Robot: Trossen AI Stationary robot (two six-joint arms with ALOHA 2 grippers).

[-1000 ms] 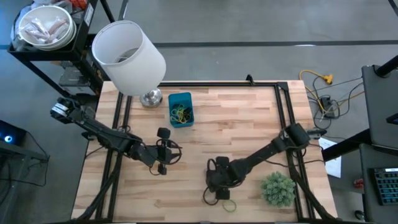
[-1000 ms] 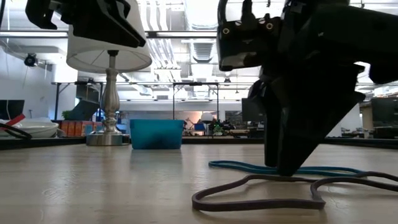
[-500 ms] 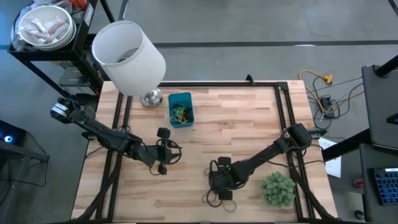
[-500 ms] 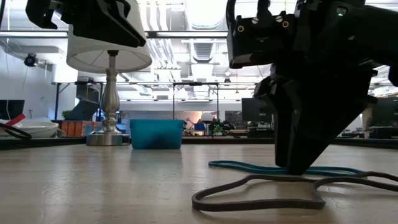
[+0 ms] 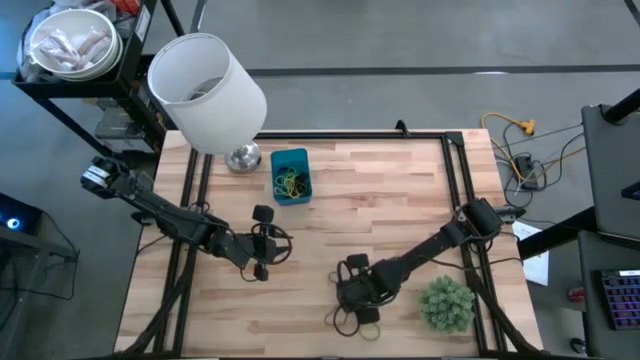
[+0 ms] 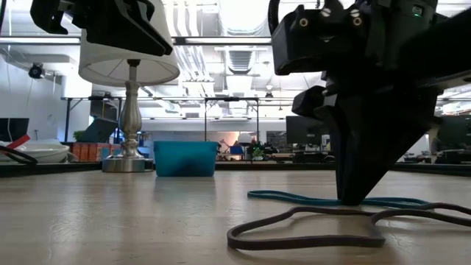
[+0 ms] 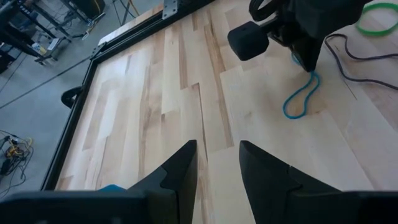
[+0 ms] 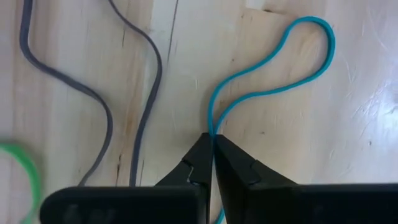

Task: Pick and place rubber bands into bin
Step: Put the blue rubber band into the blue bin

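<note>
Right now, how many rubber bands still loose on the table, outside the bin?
3: teal band pinched in the right gripper, dark band beside it, green band farther out. More may hide under the arm.

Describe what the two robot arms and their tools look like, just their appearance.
Both arms are dark, slim and jointed. The left arm carries black cable looped near its tool, the left tool, which has two flat black tapered fingers. The right tool ends in two black wedge-shaped fingers narrowing to fine tips, below a blocky black wrist housing with small screws.
</note>
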